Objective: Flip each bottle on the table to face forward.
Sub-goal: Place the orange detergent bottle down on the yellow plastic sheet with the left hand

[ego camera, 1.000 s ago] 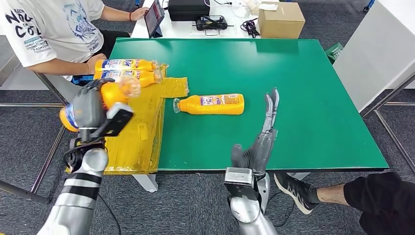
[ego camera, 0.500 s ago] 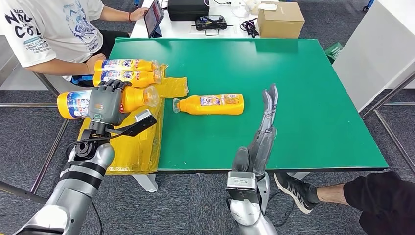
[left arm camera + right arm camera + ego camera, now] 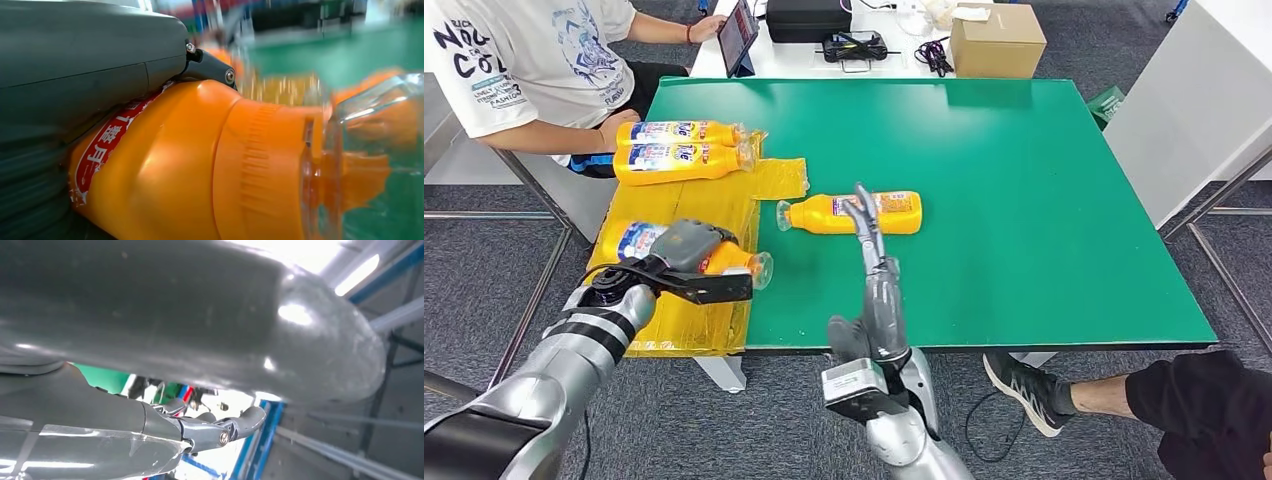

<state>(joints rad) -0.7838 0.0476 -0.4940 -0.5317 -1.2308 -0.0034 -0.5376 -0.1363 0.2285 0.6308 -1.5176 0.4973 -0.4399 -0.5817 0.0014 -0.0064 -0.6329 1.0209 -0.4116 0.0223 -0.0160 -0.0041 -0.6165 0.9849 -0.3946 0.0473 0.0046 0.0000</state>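
My left hand (image 3: 686, 254) grips an orange bottle (image 3: 634, 240) above the yellow plastic sheet (image 3: 686, 312) at the table's left front, its clear cap (image 3: 761, 270) pointing right. The left wrist view shows that bottle (image 3: 190, 170) close up under my hand (image 3: 85, 65). Two more orange bottles (image 3: 682, 132) (image 3: 686, 161) lie side by side at the sheet's far end. Another orange bottle (image 3: 856, 213) lies on the green table (image 3: 1044, 200), cap to the left. My right hand (image 3: 879, 290) is raised, fingers straight and apart, holding nothing, its fingertips in front of that bottle.
A seated person in a white T-shirt (image 3: 524, 60) is at the far left, a hand (image 3: 614, 128) near the two bottles. Behind the green table stand a cardboard box (image 3: 997, 40), a tablet (image 3: 737, 35) and cables. Someone's leg and shoe (image 3: 1064, 395) lie at the front right.
My left hand is lowering its bottle from the air down toward the yellow sheet, cap now pointing right. My right hand has swung left, toward the bottle on the green table.
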